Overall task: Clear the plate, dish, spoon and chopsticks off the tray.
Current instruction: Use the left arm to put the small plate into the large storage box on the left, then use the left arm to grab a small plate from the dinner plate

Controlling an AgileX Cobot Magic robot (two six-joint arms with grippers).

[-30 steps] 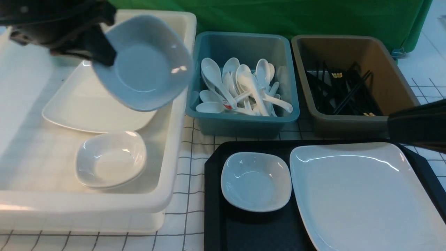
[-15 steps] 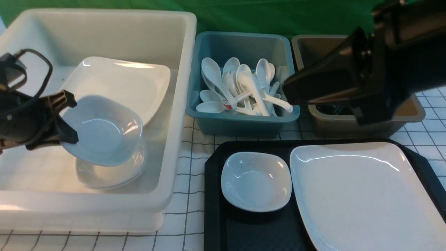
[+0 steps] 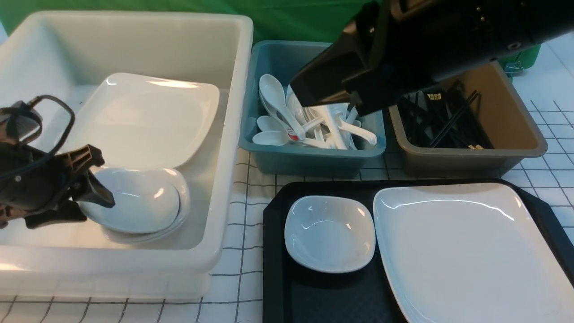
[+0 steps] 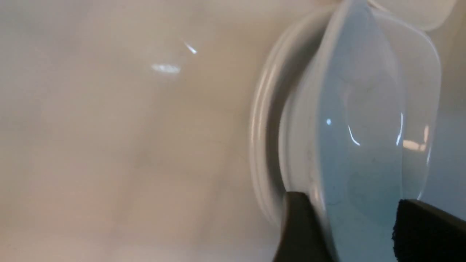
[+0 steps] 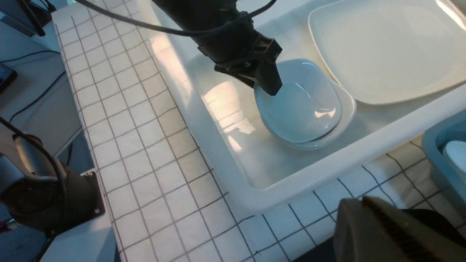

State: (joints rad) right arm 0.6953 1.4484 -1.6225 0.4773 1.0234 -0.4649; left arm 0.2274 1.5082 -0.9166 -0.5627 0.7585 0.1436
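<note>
The left gripper [image 3: 101, 179] is low inside the white tub [image 3: 226, 134], which takes the 9 o'clock side of the table. Its jaws stand apart, one on each side of the rim of a small dish [image 3: 139, 204], and they do not press on it. This dish lies tilted on a stack of small dishes [image 3: 183, 211]. A large white plate in the tub [image 3: 143, 121] leans at 12 o'clock from the stack. The right gripper [image 3: 309, 89] hangs over the teal bin [image 3: 314, 161] with its jaws closed, and I see nothing in them. In this bin there is a pile of white spoons [image 3: 323, 121]. At 3 o'clock from it the brown bin [image 3: 471, 159] holds black chopsticks [image 3: 448, 121]. The tray [image 3: 273, 269] is at 5 o'clock in the front view. On it lies the plate [image 3: 471, 260], and a second small dish [image 3: 329, 233] sits just beside the plate, at its 9 o'clock side.
</note>
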